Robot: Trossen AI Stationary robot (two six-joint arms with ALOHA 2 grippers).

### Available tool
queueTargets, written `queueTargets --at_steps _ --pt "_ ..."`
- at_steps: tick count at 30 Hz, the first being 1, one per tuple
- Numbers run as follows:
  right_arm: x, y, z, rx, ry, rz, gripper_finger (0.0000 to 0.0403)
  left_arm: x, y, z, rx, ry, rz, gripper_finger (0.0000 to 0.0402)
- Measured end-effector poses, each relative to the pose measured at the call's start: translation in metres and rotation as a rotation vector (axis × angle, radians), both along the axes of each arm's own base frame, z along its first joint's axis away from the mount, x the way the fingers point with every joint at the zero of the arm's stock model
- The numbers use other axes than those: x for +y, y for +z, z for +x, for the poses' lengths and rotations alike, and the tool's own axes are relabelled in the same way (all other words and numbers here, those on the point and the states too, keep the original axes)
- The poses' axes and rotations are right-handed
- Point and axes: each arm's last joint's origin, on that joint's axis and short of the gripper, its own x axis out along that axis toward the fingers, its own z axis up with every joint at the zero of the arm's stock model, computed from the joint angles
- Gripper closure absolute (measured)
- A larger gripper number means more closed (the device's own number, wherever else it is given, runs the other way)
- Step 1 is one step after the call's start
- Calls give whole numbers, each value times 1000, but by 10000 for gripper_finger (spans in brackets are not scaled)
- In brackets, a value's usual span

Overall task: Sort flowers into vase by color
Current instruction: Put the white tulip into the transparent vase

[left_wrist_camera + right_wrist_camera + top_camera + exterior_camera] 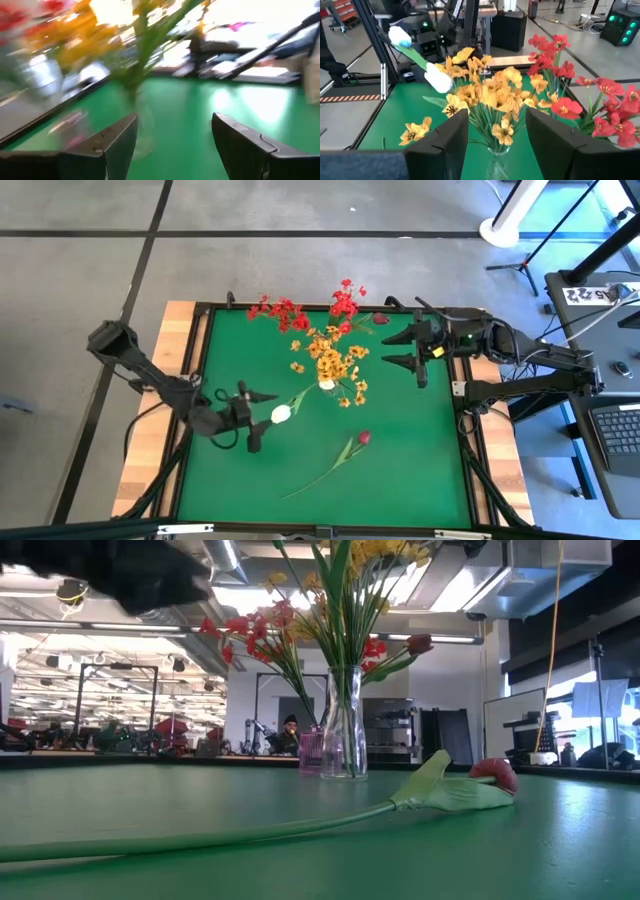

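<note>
**Loose tulip lies between the arms, nearer the left hand**

One dark magenta tulip (363, 437) is seen lying flat on the green tabletop (420, 470), well apart from the vase (343, 723). Its long axis runs diagonally in the high view: the bud points toward the right arm's side, and the thin green stalk (315, 478) trails off toward the near edge. The bud is judged to be the farther end from the left hand (247, 420); the stalk's middle lies closer to it.

The left hand hovers beside the vase with its fingers spread wide and nothing gripped between them. A white tulip bud (281, 414) is seen just beside it, its stalk slanting toward the vase. The right hand (404, 348) is held on the far side of the bouquet, its fingers parted and empty. Of the two, the left hand is judged the nearer to the loose tulip, though neither is close.

The low view shows what the overhead one cannot: the stalk rests directly on the surface, with the bud end and leaf raised slightly. The right wrist view shows the yellow-orange blossom sprays (490, 95) and the red blossom sprays (580, 100) apart, only the yellow-orange ones above the clear vase's mouth. The left wrist view is too smeared to place anything.
</note>
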Motion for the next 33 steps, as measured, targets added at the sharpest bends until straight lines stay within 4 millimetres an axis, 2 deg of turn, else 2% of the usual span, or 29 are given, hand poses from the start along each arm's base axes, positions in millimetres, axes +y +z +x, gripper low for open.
queueTargets --at_steps 2,11,19,26,33 --pt "0 0 0 -4 0 -1 205 4 0 9 -48 -59 14 152" --pt "0 -1 -1 16 0 2 205 29 -8 41 -159 -101 23 152" --pt "0 -3 2 23 0 3 205 23 -2 68 -180 -106 102 152" --pt "-1 -6 4 50 0 7 205 22 2 77 -173 -35 131 163" --pt "-1 -8 7 65 1 8 205 24 2 76 -169 23 135 212"
